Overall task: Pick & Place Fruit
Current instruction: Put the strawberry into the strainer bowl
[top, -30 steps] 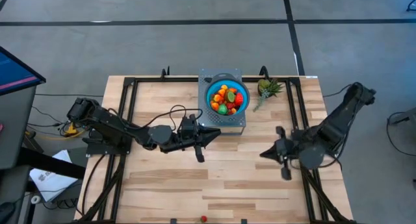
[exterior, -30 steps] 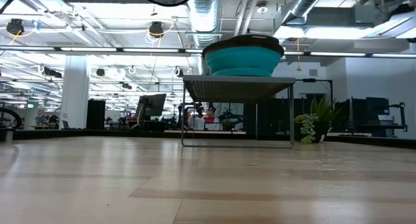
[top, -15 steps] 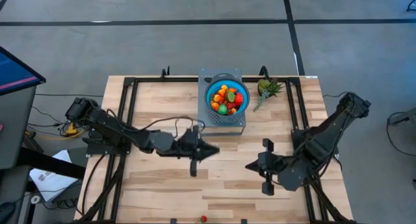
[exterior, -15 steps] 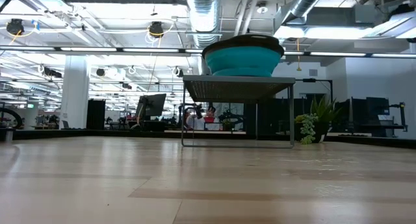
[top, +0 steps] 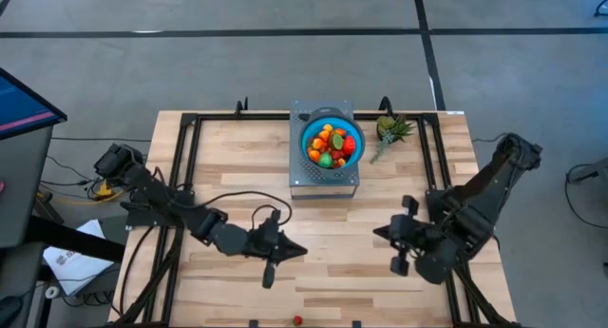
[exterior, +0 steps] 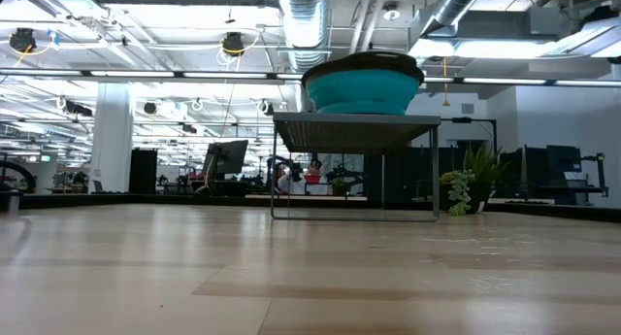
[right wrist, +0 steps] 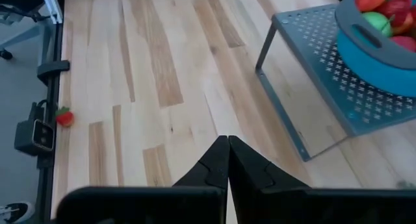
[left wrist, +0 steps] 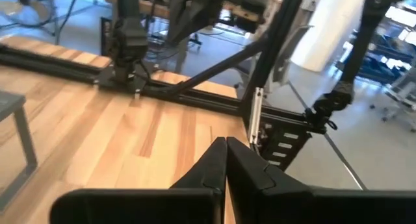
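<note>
Several small toy fruits (top: pixel 332 145), red, orange and green, fill a blue bowl (top: pixel 353 131) that stands on a grey perforated stand (top: pixel 325 181) at the table's far middle. The bowl (exterior: pixel 364 88) shows on the stand (exterior: pixel 353 130) in the low view too. One red fruit (top: pixel 298 320) lies alone at the table's near edge; the right wrist view shows this red fruit (right wrist: pixel 64 117) as well. My left gripper (top: pixel 302 253) hangs shut over the near middle of the table, holding nothing. My right gripper (top: pixel 378 235) is shut and bare, right of centre.
A spiky green-leaved pineapple-like piece (top: pixel 389 130) lies right of the stand. A black frame (top: pixel 190 166) runs along the table's left, right and far sides. Bare wood (top: pixel 332 271) spreads between the two grippers and the near edge.
My left gripper has swung away from the stand toward the table's near edge and sunk a little. My right gripper has stayed roughly in place and turned about its wrist. The fruits and the bowl have kept still.
</note>
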`<action>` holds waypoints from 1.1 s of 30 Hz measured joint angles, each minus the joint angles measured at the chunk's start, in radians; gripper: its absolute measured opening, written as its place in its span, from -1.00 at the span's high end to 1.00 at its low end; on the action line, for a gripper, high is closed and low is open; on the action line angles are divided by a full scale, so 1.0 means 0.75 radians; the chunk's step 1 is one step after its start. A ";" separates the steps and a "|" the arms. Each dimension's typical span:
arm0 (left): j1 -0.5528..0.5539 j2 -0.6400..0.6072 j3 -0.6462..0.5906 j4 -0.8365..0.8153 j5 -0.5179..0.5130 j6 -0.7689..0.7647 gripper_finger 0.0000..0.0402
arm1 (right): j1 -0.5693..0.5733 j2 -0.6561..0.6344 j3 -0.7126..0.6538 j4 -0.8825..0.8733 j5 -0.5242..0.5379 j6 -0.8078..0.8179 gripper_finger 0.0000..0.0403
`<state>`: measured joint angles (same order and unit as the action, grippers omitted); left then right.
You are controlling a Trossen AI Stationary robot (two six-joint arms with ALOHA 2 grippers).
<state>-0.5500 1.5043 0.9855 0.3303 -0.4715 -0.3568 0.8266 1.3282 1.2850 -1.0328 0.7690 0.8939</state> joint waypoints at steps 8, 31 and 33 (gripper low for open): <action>-0.049 0.000 0.000 -0.032 -0.109 -0.169 0.99 | 0.104 -0.107 -0.001 -0.160 0.076 0.111 1.00; -0.094 0.002 0.000 0.011 -0.325 -0.233 0.99 | 0.009 -0.201 -0.001 -0.130 0.237 -0.158 1.00; -0.094 0.002 0.000 0.011 -0.327 -0.232 0.99 | -0.001 -0.197 -0.008 -0.090 0.239 -0.181 1.00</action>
<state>-0.6205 1.5055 0.9855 0.3386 -0.7166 -0.5312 0.8256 1.1806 1.2793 -1.1006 0.9479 0.7581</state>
